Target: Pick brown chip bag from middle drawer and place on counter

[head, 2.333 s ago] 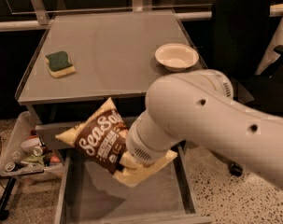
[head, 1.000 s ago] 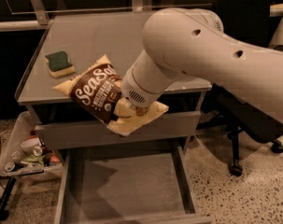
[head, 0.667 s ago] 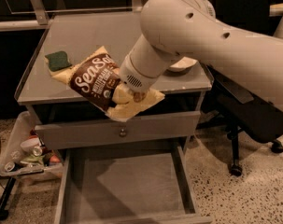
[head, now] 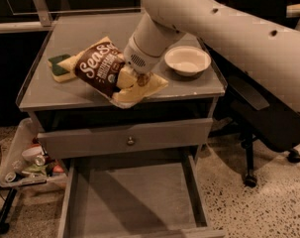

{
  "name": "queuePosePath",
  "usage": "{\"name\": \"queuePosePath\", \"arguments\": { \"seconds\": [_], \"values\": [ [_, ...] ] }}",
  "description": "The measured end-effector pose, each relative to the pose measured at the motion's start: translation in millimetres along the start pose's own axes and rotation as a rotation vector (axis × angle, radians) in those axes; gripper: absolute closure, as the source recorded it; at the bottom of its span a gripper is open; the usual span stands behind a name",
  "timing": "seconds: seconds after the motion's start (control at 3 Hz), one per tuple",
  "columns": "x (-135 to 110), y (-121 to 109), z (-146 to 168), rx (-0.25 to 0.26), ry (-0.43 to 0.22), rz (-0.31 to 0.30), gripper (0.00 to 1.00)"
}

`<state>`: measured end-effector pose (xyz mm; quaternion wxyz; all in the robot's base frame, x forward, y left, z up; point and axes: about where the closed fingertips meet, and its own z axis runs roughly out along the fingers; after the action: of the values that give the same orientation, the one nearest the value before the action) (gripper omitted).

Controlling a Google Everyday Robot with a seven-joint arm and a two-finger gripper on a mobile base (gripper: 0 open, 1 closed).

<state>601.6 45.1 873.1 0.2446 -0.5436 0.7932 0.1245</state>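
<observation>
The brown chip bag point(head: 97, 68) hung tilted over the front left part of the counter point(head: 90, 33). Its printed face was turned up and toward the camera, its upper end pointed to the counter's left side, and its lower end reached just past the counter's front edge. Whether any part of it touched the counter could not be told.

The gripper point(head: 132, 86) was at that lower end, above the counter's front edge. Its pale fingers point(head: 125, 78) were closed on the bag's right lower corner, with the crinkled foil pinched between the jaws and the rest of the bag sticking out to the left of them. The white arm point(head: 228, 29) came in from the right and bent down to the gripper.

A green-and-yellow sponge point(head: 60, 67) lay on the counter's left side, partly hidden behind the bag's upper end. A white bowl point(head: 187, 60) stood on the counter's right side, just beside the arm's wrist.

Below the counter's front edge ran a closed grey drawer front point(head: 164, 133) with a small round knob point(head: 130, 141). Lower still, the middle drawer point(head: 134, 197) was pulled out toward the camera, showing its flat grey floor. A low tray of clutter point(head: 28, 165) sat left of the counter, and a black office chair point(head: 268, 128) stood to its right.
</observation>
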Motion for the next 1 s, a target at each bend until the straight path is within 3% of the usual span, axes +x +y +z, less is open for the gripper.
{"name": "queuePosePath", "arguments": {
  "seconds": [0.67, 1.0],
  "values": [
    [-24.1, -48.9, 4.7, -0.001, 0.016, -0.016, 1.00],
    [-15.3, -70.0, 18.7, -0.012, 0.028, 0.017, 1.00]
  ]
}}
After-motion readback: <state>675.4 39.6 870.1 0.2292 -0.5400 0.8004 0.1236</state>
